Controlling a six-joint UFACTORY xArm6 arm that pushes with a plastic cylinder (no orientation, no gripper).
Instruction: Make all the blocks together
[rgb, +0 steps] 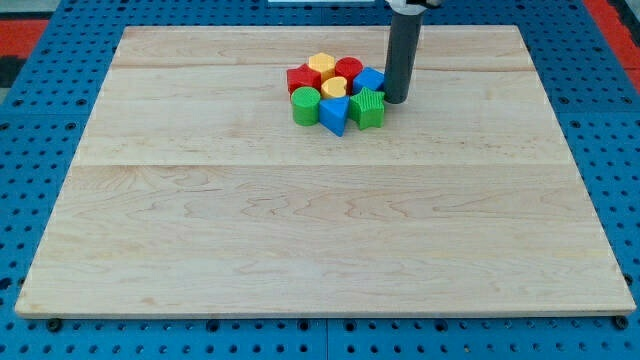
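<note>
Bare wood fills the near part of the board (320, 230), a pale plank top lying on a blue pegboard table (40, 150) whose holes show on every side. All the blocks sit far from that near edge, packed into one tight cluster toward the view's top, and my tip (394, 101) stands at the cluster's right edge. I carry no claw, only a straight dark rod (402, 55), so nothing opens or shuts and nothing is held; the rod comes down upright from the view's top and its end rests on the wood. Just left of my tip, touching it or nearly so, is a blue block (371, 79) of unclear shape. Below and left of my tip sits a ribbed green block (368, 108), with a blue triangular block (334, 115) touching its left side. Further left along the cluster's near row stands a green cylinder (305, 105). Behind that row, a yellow block (334, 88) lies in the middle of the cluster. At the far left is a red block (301, 80), and a second yellow block (321, 65) and a red cylinder (348, 69) form the back row, to the upper left of my tip. Every block touches a neighbour; none lies apart.
</note>
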